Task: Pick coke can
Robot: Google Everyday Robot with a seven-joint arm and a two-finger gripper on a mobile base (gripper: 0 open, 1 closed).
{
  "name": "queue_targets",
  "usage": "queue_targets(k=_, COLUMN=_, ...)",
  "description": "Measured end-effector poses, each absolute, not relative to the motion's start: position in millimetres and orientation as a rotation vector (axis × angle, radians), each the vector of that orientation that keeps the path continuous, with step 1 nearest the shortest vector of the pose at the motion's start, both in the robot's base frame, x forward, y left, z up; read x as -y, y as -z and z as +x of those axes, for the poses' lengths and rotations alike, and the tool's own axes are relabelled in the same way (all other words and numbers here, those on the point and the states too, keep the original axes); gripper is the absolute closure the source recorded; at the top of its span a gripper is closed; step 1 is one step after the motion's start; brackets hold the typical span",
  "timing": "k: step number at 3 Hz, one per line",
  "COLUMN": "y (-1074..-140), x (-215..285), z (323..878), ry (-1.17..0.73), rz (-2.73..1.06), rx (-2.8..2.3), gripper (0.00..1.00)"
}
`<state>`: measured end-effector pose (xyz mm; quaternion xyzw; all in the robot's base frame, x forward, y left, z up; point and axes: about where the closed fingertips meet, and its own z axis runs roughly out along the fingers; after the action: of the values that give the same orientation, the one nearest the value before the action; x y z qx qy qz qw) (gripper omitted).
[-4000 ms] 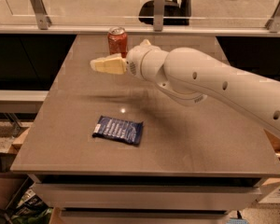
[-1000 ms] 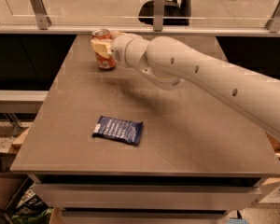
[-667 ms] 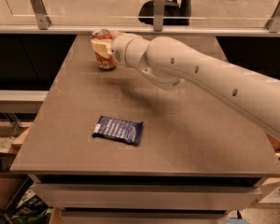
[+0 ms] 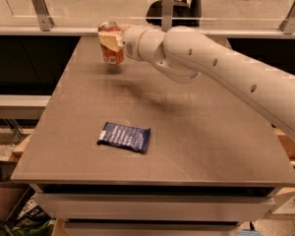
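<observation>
The coke can, red-orange with a silver top, is at the table's far left corner. My gripper is shut on it: the cream fingers wrap its upper half. The can hangs a little above the grey table, with its shadow on the surface just below. My white arm reaches in from the right, across the far half of the table.
A flat dark-blue snack packet lies on the near left part of the table. A glass railing with metal posts runs behind the far edge. A dark office chair stands beyond it.
The gripper, apart from the can 4 s ago, closed on it, and has since raised it slightly off the table. The snack packet has not moved.
</observation>
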<state>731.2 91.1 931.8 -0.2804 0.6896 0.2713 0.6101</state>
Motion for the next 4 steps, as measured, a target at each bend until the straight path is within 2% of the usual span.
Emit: queue_targets(k=4, y=-1019, x=-63, z=730, ry=-0.646, rz=-0.691, rx=-1.544, gripper=1.0)
